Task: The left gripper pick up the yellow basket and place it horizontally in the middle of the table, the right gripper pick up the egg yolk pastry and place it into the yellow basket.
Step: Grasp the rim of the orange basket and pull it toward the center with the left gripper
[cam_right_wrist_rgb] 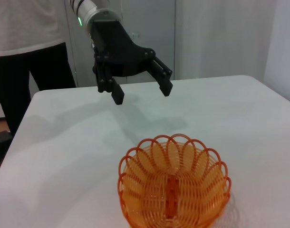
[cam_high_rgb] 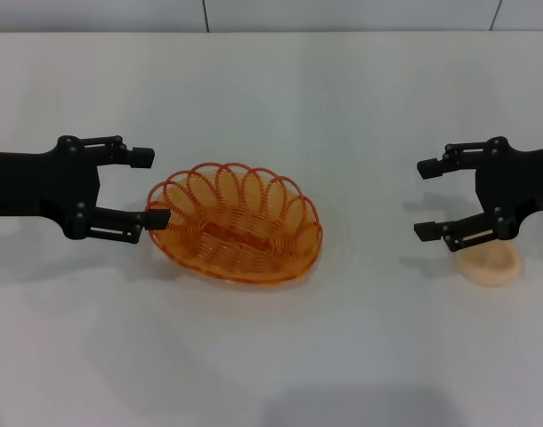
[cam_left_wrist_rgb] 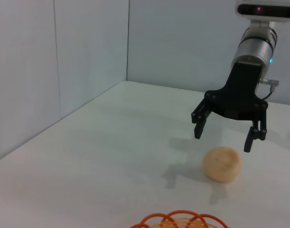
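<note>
The left gripper (cam_high_rgb: 147, 187) is seen spread wide, empty, its fingers pointed toward the middle of the table (cam_high_rgb: 280, 98). One fingertip (cam_high_rgb: 158, 216) is lined up with the near-left rim of the orange basket (cam_high_rgb: 236, 224) in the head view; contact cannot be told there. In the right wrist view the same gripper (cam_right_wrist_rgb: 140, 92) is shown hanging above the tabletop, beyond the basket (cam_right_wrist_rgb: 173, 185) and apart from it. The other fingertip is held clear of the rim, farther back. The left arm is stretched in level from the left edge, wrist horizontal.

The basket is set on the table slightly left of centre, upright, its long axis running left-right with a slight tilt, nothing inside.

The right gripper (cam_high_rgb: 429, 197) is also spread open and empty, fingers pointed toward the centre. The egg yolk pastry (cam_high_rgb: 490, 263) is placed on the table just below and behind its near finger, partly hidden by the gripper body. In the left wrist view that gripper (cam_left_wrist_rgb: 226, 135) is seen raised above the pastry (cam_left_wrist_rgb: 222, 164), not touching it, fingers angled down. The right arm is reached in level from the right edge.

Basket and pastry are well apart.
</note>
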You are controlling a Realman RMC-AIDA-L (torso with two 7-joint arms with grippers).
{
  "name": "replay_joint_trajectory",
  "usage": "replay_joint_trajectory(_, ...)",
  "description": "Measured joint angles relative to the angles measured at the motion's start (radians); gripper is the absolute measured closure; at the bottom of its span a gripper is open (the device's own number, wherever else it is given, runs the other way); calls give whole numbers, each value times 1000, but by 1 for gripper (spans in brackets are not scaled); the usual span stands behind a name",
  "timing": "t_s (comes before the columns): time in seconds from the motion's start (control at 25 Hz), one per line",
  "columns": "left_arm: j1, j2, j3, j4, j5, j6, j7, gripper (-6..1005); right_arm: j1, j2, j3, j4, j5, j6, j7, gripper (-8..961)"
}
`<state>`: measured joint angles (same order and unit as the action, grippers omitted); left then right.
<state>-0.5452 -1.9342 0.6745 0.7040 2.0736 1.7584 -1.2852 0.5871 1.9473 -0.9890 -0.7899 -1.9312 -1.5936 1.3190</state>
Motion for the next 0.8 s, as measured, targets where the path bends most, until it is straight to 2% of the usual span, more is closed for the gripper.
replay_joint_trajectory(0.24,2,-7,-2,1,-4,-2,-3,114,-1,6,6,0,0,3,3,103)
replay_joint_trajectory(0.36,4,-8,-3,27,-18,-2,-57,114,-3,10,20,0,0,8,1,103)
replay_joint_trajectory(0.64,7,-38,10,260,-5,15,-451,115,-31,11,32,-42,0,11,3,104)
replay_joint_trajectory(0.8,-4,-39,32,367,28,44,-695,115,-40,12,35,-53,0,10,7,104)
